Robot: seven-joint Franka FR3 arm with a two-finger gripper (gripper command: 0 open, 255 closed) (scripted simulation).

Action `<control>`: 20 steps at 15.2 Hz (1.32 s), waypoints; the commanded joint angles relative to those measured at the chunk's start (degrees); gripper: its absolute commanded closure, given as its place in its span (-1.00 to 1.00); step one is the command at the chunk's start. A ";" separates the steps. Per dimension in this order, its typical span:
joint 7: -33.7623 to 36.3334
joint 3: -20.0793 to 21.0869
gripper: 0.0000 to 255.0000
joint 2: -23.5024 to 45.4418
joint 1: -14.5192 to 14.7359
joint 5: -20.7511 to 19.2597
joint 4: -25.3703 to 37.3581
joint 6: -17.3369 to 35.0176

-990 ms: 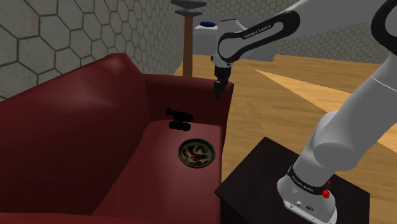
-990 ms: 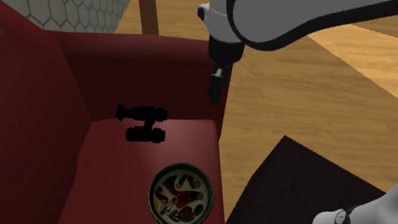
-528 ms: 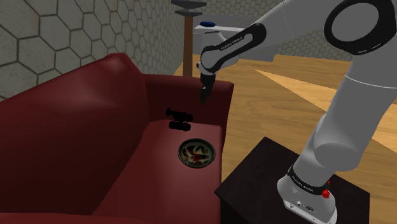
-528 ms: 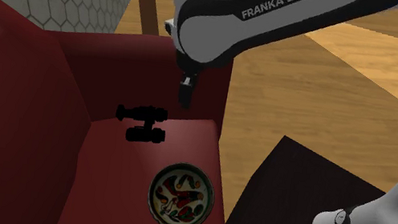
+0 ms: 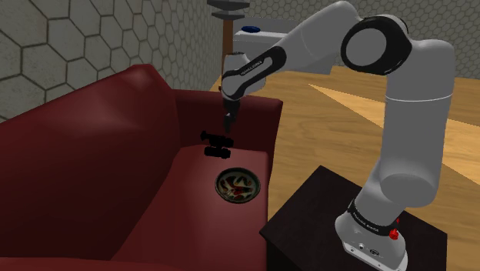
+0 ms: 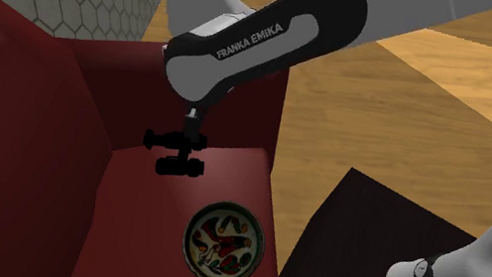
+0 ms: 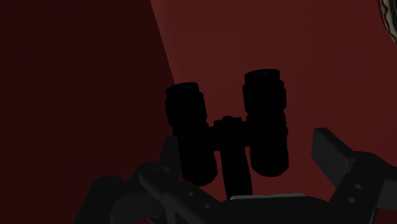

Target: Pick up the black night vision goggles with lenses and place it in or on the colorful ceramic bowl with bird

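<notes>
Claw [image 5: 228, 123] points down just above goggles [image 5: 218, 145], fingers spread, gripping nothing

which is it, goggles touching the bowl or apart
Apart. The second exterior view shows a strip of red sofa seat between the goggles and the bowl.

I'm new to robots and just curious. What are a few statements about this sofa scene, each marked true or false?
1. The goggles lie on the seat of the red sofa. True.
2. The goggles are already in the bowl. False: they lie beside it on the seat.
3. The fingers stand open. True.
4. The bowl stands on the wooden floor. False: it sits on the sofa seat, near the front edge.
</notes>
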 commanded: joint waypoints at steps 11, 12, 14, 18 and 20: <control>-2.51 2.01 -1.00 15.13 0.51 0.65 12.85 3.82; -2.52 2.03 -1.00 15.66 0.51 0.67 12.90 4.31; -2.53 2.04 -1.00 15.98 0.50 0.69 12.93 4.59; -2.53 2.04 -1.00 15.98 0.50 0.69 12.93 4.59; -2.53 2.04 -1.00 15.97 0.50 0.69 12.92 4.59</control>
